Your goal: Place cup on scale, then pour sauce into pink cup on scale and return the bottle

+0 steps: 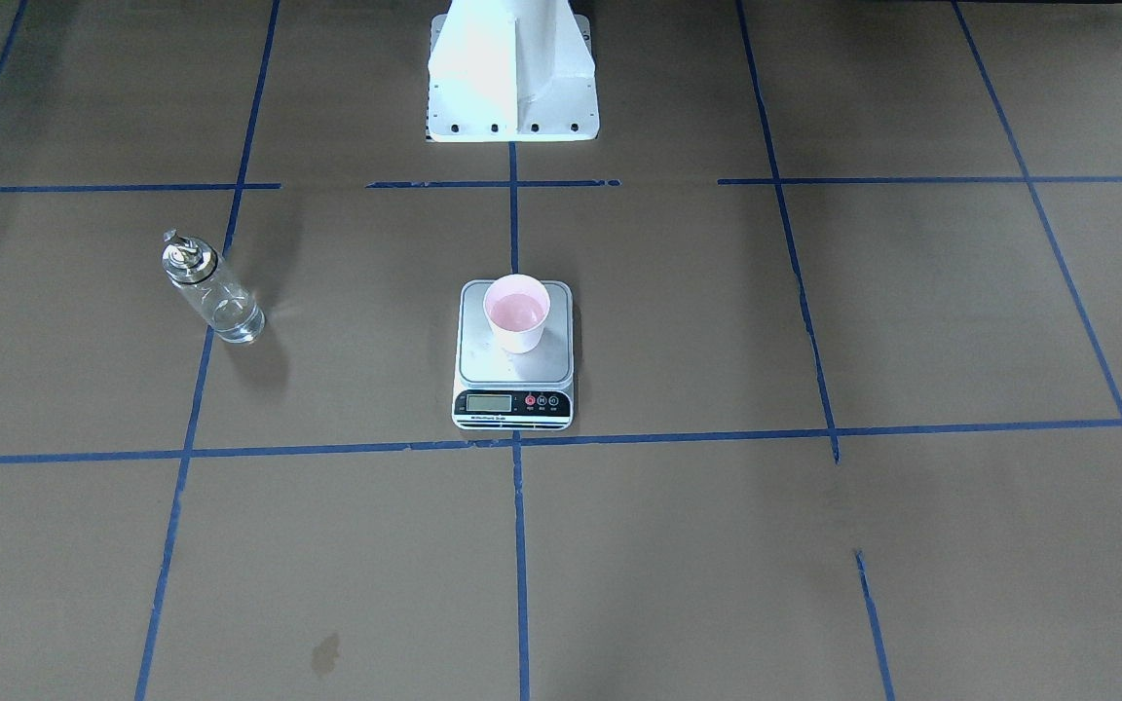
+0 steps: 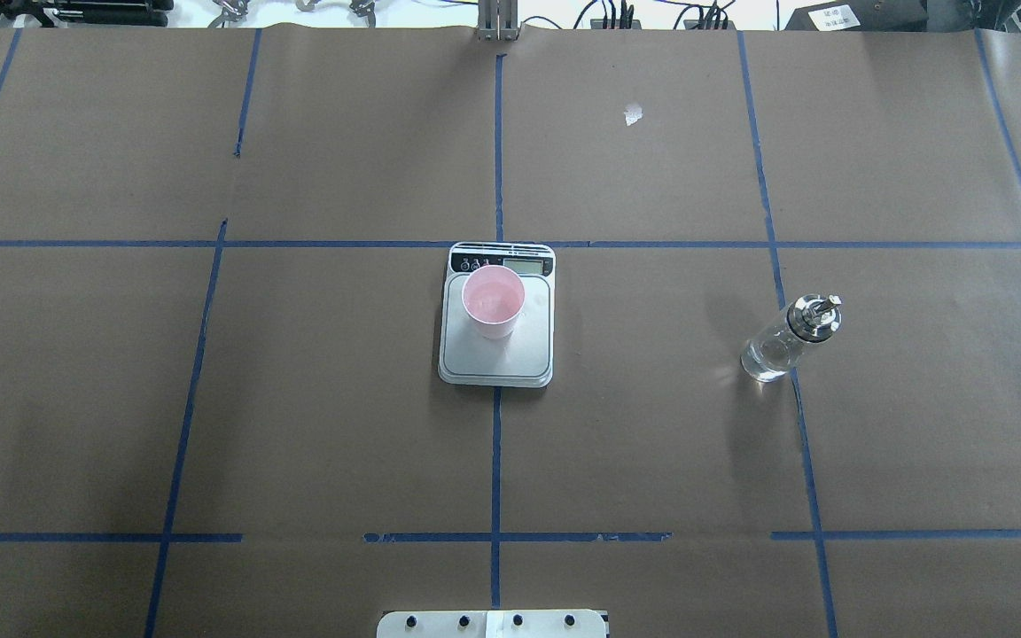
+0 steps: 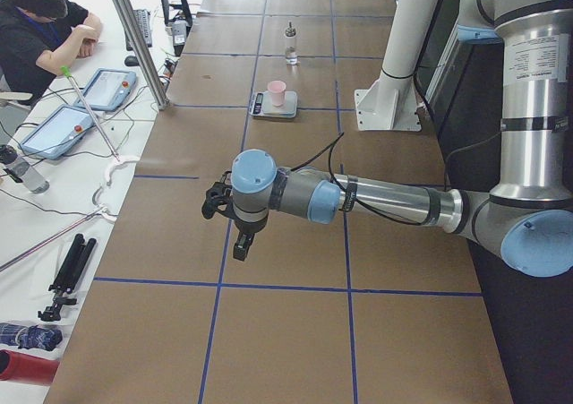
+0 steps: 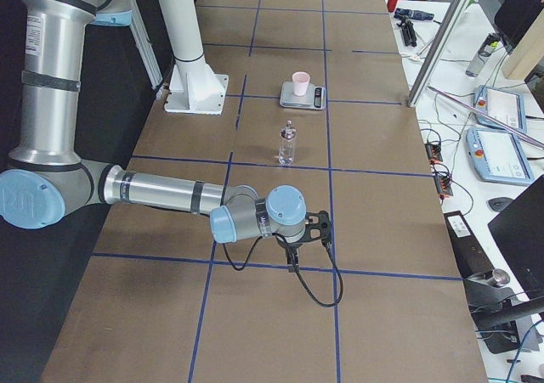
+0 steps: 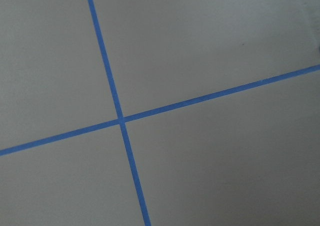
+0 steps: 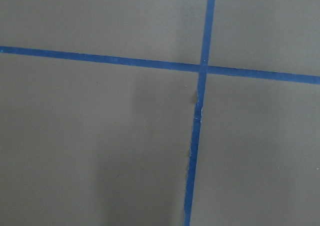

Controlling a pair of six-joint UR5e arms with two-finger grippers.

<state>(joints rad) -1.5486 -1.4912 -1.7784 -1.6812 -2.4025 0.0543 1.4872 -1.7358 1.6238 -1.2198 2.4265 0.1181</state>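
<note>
Three task items, all standing free of the arms.

Front-facing: cup (image 1: 517,312) stands upright on the scale (image 1: 512,370), roughly central on its steel top, in the middle of the worktop (image 1: 814,584). Bottle (image 1: 213,292) stands upright and alone, well apart, toward the worktop's edge on the robot's right. No fingers in shot.

Overhead: same layout. Cup interior reads pink; can't tell whether it's filled.

Exterior left: left gripper (image 3: 242,245) hangs over bare worktop toward the left end edge. Its fingers are wide open.

Exterior right: right gripper (image 4: 291,260) hangs toward the right end edge, nearer the bottle than the cup. Finger spread: wide open.

Wrist cams: only brown cover and blue tape (image 5: 120,120) crossings, with no fingers and no task items. Only the side views show the arms. The two table views give the clearest cup-on-scale placement.

Handling, my read: the bottle is smooth glass, so rigid, slippery and breakable, and its contents shift on tilt. Grip it mid-body, below the metal cap (image 1: 183,255), firmly. The cup is light and tippy, so pour slow and don't nudge the rim.
</note>
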